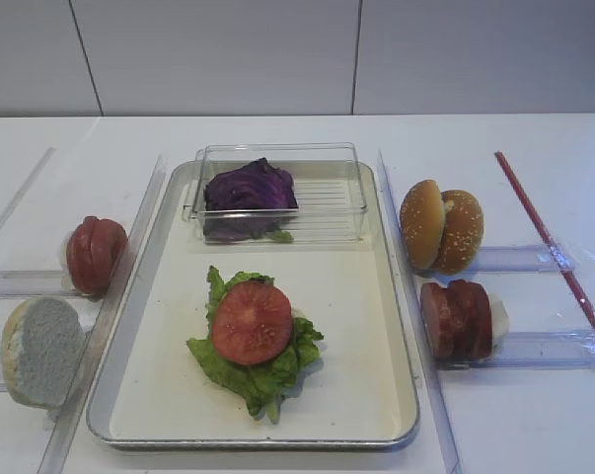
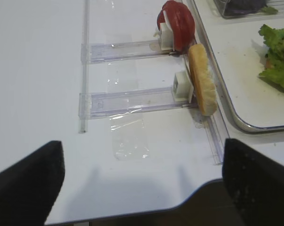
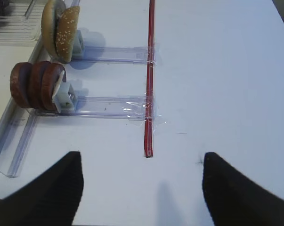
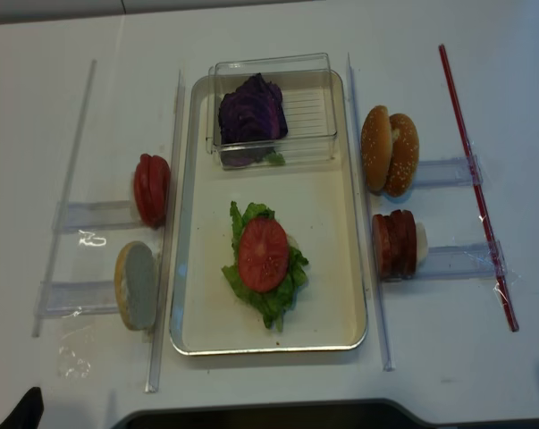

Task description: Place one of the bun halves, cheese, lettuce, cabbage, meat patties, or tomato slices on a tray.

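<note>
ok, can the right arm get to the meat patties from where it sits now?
Probably yes. In the right wrist view the right gripper is open over bare table, and the meat patties stand on edge in their clear holder ahead and to its left, with only the flat red strip lying nearby.

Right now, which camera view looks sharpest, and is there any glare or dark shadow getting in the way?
Exterior high view is sharpest: tomato slice on lettuce is crisp. Realsense view is softer and dimmer. Left wrist view has blurred dark fingers low in frame, soft shadows ahead. Right wrist view shows small glints on the tape over the red strip.
</note>
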